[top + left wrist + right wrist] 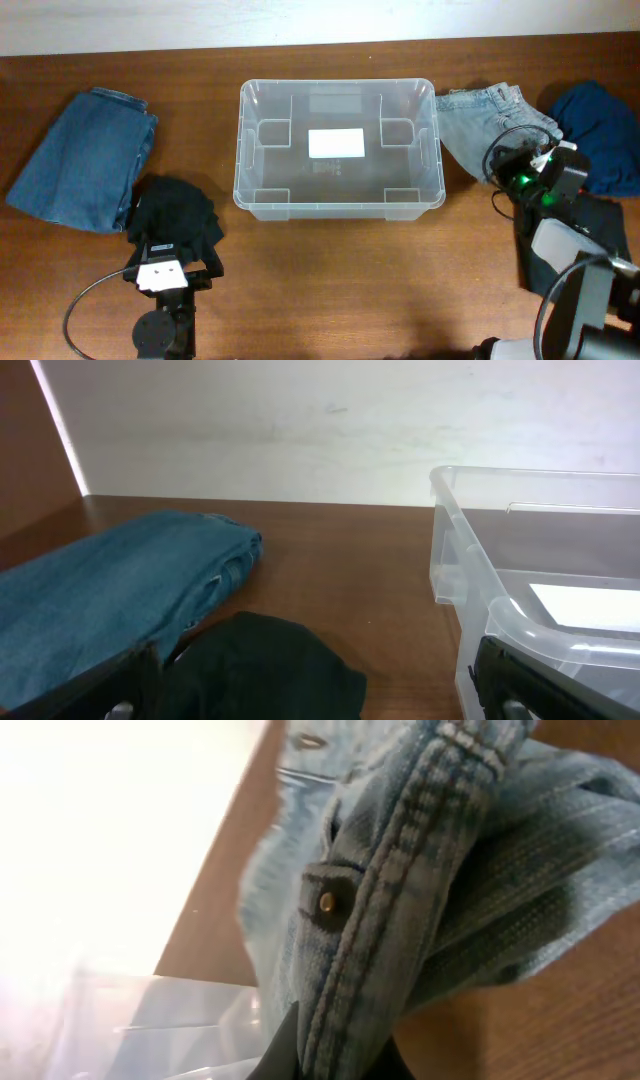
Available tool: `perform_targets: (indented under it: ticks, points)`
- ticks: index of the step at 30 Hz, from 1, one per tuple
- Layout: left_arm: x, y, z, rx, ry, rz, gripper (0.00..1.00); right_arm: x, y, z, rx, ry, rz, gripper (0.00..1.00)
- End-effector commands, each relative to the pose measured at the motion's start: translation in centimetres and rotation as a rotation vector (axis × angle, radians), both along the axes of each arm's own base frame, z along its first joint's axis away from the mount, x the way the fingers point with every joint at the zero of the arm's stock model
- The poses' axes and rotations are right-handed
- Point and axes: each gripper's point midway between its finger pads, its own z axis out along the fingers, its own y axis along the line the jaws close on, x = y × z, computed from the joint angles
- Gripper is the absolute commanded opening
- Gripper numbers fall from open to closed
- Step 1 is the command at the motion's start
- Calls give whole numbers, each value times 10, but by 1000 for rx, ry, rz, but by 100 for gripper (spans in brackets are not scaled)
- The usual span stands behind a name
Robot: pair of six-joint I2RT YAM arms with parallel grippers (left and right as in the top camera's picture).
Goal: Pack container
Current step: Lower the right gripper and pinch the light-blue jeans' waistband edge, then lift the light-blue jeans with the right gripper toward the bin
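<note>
- Overhead view: at the far left the folded blue jeans (85, 160) are lying on the table (330, 280), with the black garment (178, 212) touching their near corner.
- The left gripper (168, 268) is hovering just on the near side of that black garment. In the left wrist view its fingers (110, 690) are standing spread wide and grasping nothing, with the black cloth lying between and just ahead of them.
- The container (340, 208) is sitting upright in the middle of the table with nothing inside. Its long axis is running left to right, and the white label (336, 143) is showing on its base.
- Just beside the container's right end, the light-wash jeans (495, 110) are lying rumpled, their edge close against the rim.
- The right gripper (515, 172) is sitting at the near edge of those jeans. In the right wrist view its fingers (278, 1058) are clenched on a seamed fold of the light denim, and a riveted band is running up and away from them.
- The relation that matters is that the container is lying near, to the left of the right gripper, with its right end wall facing it. I judge the right arm to be the nearer one, and the carry is going to need lift over the rim, then leftward travel.
- Farthest right, a dark blue garment (600, 130) is lying beside the light jeans.
</note>
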Motion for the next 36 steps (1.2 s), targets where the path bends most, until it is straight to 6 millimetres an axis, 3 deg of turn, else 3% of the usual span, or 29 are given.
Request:
perform_targets:
  ticks: [1, 15, 16, 27, 31, 36]
  points:
    - [0, 0, 0, 12, 0, 0, 99, 8, 5, 42, -57, -108, 42, 4]
    - [0, 0, 0, 12, 0, 0, 99, 15, 11, 151, -162, -317, 104, 4]
    - [0, 0, 0, 12, 0, 0, 99, 15, 13, 168, -185, -335, 126, 4]
    - [0, 0, 0, 12, 1, 0, 99, 10, 24, 274, -268, -411, 184, 4]
    - [0, 0, 0, 12, 0, 0, 99, 0, 51, 316, -298, -476, 237, 4]
    - [0, 0, 0, 12, 0, 0, 99, -10, 93, 350, -344, -558, 331, 4]
